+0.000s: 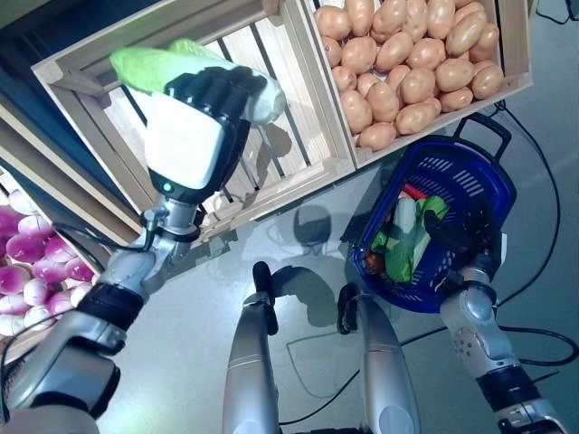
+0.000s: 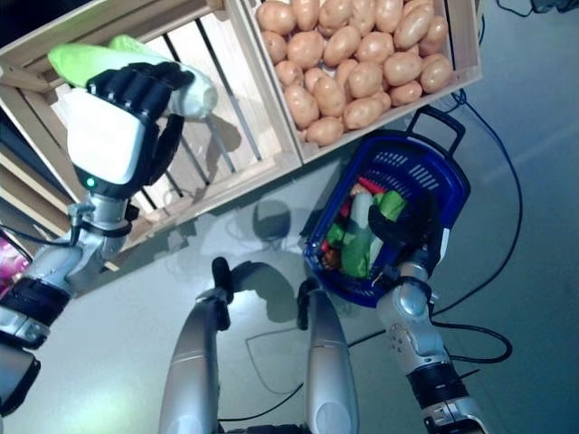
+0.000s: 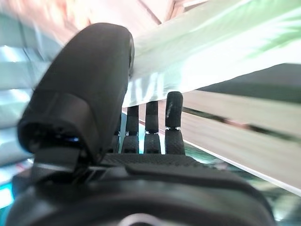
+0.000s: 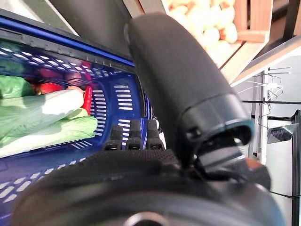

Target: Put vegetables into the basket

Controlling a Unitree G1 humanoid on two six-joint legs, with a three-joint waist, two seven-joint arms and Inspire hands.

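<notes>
My left hand (image 1: 204,104) is shut on a long pale green and white leafy vegetable (image 1: 149,68) and holds it up over a wooden crate (image 1: 298,154). In the left wrist view the vegetable (image 3: 211,56) lies across the curled fingers (image 3: 150,129) under the thumb. The blue plastic basket (image 1: 452,172) stands on the floor at the right with pale green leafy vegetables (image 1: 407,240) and something red (image 4: 87,96) in it. My right hand (image 1: 470,240) is at the basket's near rim, and its fingers (image 4: 129,136) reach in over the basket wall (image 4: 108,99).
A wooden stand of slatted crates runs across the top. The crate beside the basket holds potatoes (image 1: 407,63). Purple and white round vegetables (image 1: 32,262) lie at the far left. Grey floor (image 1: 298,226) lies between the stand and the basket.
</notes>
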